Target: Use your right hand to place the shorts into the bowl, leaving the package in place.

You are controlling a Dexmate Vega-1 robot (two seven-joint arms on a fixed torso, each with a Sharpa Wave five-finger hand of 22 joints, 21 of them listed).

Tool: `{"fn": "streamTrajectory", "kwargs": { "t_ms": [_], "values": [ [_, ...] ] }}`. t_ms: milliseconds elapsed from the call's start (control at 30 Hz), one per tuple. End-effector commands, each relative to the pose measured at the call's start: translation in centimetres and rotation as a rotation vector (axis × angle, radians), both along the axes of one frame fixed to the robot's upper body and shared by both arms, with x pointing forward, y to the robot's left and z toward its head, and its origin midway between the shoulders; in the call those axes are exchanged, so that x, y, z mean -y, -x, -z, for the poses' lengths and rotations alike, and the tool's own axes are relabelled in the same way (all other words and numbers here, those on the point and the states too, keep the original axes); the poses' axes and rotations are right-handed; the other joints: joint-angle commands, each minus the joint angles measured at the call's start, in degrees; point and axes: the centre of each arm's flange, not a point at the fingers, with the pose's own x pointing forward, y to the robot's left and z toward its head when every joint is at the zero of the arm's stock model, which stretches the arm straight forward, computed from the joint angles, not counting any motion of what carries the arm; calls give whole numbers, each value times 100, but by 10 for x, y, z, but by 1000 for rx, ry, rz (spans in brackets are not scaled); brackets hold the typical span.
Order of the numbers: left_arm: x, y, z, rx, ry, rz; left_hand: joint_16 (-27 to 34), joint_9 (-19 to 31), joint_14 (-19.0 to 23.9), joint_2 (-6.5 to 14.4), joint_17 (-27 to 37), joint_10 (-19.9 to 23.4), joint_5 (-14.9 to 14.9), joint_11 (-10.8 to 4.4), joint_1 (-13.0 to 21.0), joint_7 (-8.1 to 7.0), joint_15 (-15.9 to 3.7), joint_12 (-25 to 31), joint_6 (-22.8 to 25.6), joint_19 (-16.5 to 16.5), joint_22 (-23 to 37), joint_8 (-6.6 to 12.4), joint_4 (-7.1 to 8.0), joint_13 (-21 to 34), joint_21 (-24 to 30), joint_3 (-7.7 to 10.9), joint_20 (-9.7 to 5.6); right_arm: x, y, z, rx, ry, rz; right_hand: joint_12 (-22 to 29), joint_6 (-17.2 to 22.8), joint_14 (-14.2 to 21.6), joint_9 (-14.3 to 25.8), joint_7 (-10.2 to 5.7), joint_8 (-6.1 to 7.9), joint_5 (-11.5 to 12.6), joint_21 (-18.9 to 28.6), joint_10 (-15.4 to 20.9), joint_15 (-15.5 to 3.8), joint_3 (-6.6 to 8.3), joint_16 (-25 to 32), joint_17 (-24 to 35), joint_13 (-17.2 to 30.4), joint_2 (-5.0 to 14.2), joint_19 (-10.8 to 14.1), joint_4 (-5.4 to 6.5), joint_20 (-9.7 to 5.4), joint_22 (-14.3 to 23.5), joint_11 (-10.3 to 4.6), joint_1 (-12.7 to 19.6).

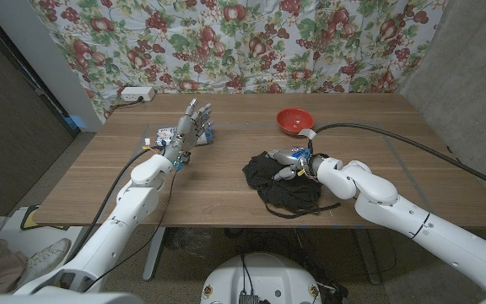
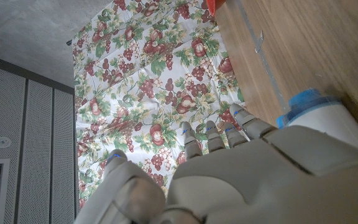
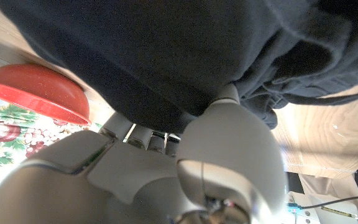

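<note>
The black shorts (image 1: pixel 281 181) lie crumpled on the wooden table (image 1: pixel 226 198), right of centre. My right hand (image 1: pixel 294 160) sits on their far edge, and its thumb (image 3: pixel 227 94) and fingers dig into the dark cloth (image 3: pixel 185 50), gripping a fold. The red bowl (image 1: pixel 295 121) stands just behind the shorts, also in the right wrist view (image 3: pixel 36 90). The white and blue package (image 1: pixel 164 135) lies at the back left. My left hand (image 1: pixel 190 127) hovers over it with fingers spread, holding nothing. In the left wrist view, the package (image 2: pixel 319 112) shows past the back of that hand (image 2: pixel 229 180).
A white power strip (image 1: pixel 136 93) lies at the table's far left corner. A black cable (image 1: pixel 378 131) runs from my right wrist across the right side of the table. A floral curtain (image 1: pixel 251 42) hangs behind. Bare wood shows between the package and the shorts.
</note>
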Motion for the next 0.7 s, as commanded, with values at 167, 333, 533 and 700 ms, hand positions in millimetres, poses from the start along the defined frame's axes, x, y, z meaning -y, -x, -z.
{"fn": "streamTrajectory", "kwargs": {
  "t_ms": [167, 333, 533, 700],
  "values": [
    [1, 0, 1, 2, 6, 0, 24, 26, -27, -6, 14, 29, 36, -5, -40, -14, 24, 31, 32, 21, 15, -23, 8, 14, 48, -46, -10, 2, 1, -2, 26, -64, -26, 203, 496, 653, 178, -89, 240, -54, 343, 762, -1056, 156, 145, -113, -30, 89, 216, -5, -785, -19, -138, 551],
    [1, 0, 1, 2, 6, -1, 25, 26, -26, -5, 14, 28, 37, -7, -42, -10, 29, 30, 38, 24, 15, -21, 10, 14, 49, -52, -13, 2, 3, -5, 37, -82, -36, 189, 678, 1132, 257, -118, 325, -135, 640, 1211, -1064, 203, 151, -237, -256, 107, 382, 27, -783, -9, -238, 777],
    [1, 0, 2, 2, 9, -2, 24, 26, -28, -3, 14, 28, 38, -2, -44, -13, 26, 29, 34, 22, 15, -23, 13, 14, 48, -58, -16, 2, 7, -10, 50, -103, -49, 209, 879, 1380, 221, -175, 349, -191, 885, 1507, -1069, 278, 181, -201, -356, 165, 512, 20, -786, 26, -274, 971],
    [1, 0, 3, 5, 10, -2, 24, 26, -28, -2, 14, 24, 39, -3, -45, -6, 31, 28, 39, 19, 15, -21, 15, 14, 47, -64, -15, 4, 13, -17, 77, -121, -57, 243, 1113, 1517, 197, -196, 404, -254, 1039, 1678, -1065, 313, 190, -153, -373, 179, 545, 43, -770, 44, -320, 1046]
  ]
}}
